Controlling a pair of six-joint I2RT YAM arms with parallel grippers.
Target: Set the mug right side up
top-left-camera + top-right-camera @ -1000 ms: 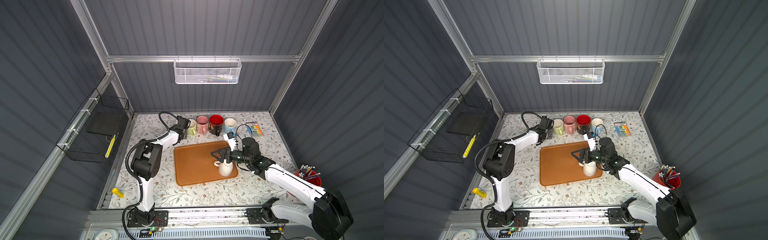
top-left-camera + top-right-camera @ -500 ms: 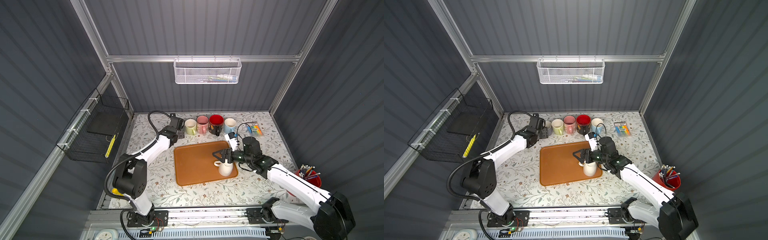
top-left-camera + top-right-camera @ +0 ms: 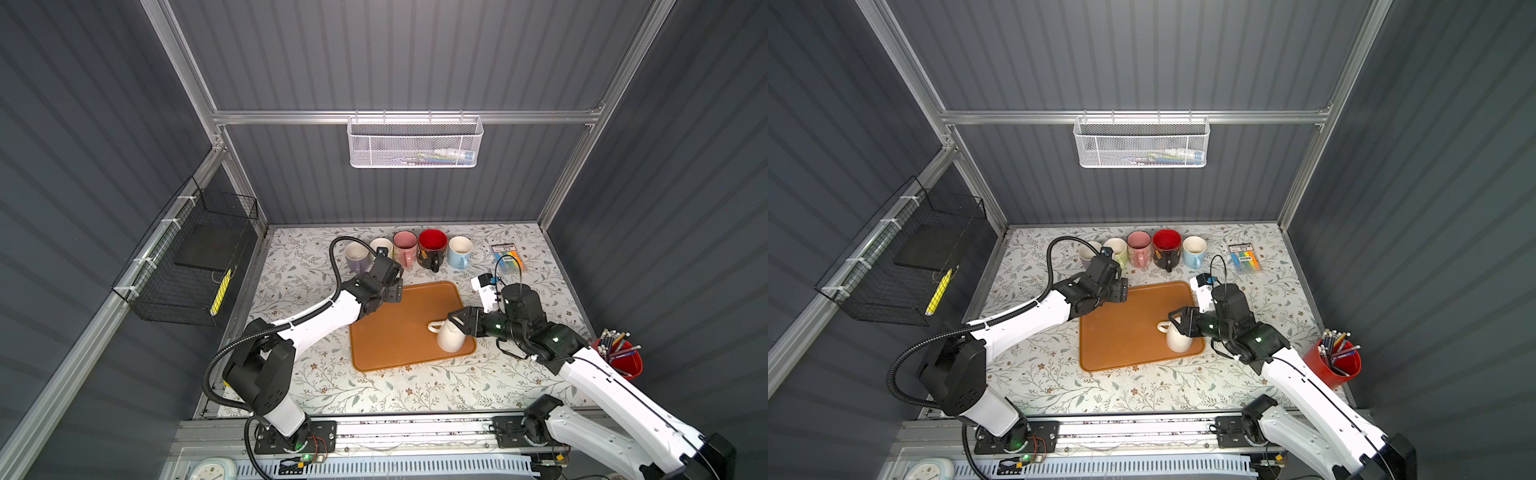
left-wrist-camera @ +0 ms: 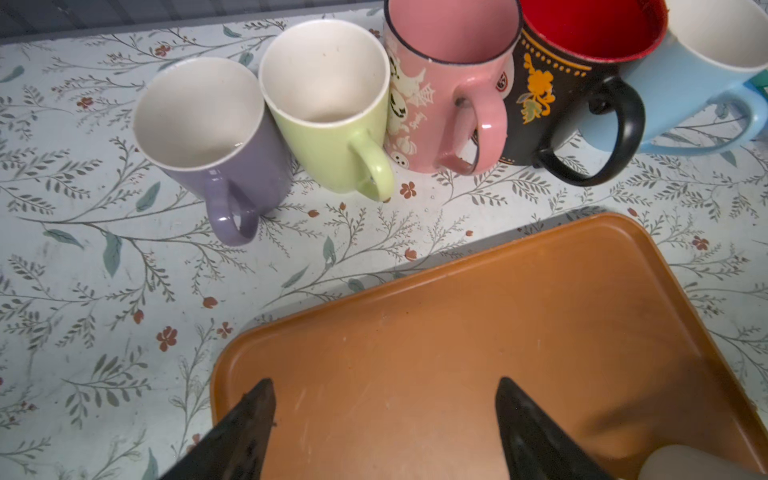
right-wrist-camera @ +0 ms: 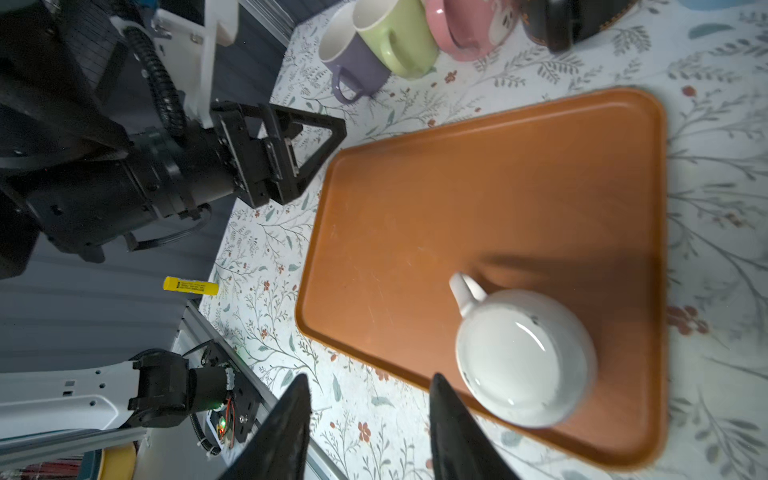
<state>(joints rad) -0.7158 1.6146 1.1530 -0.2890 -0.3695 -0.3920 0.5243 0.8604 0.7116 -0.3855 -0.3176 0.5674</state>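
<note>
I had the right arm stretched low from the front right, wrist tilted, so the right gripper [image 3: 459,321] pointed slantwise down toward the white mug [image 3: 451,340]. The mug stood base-up near the front right corner of the orange tray [image 3: 390,332]. The right gripper's fingers [image 5: 453,424] were parted with nothing between them, the mug just beside one. The left arm reached forward, its left gripper [image 4: 384,386] spread wide and empty over the tray's far left corner.
</note>
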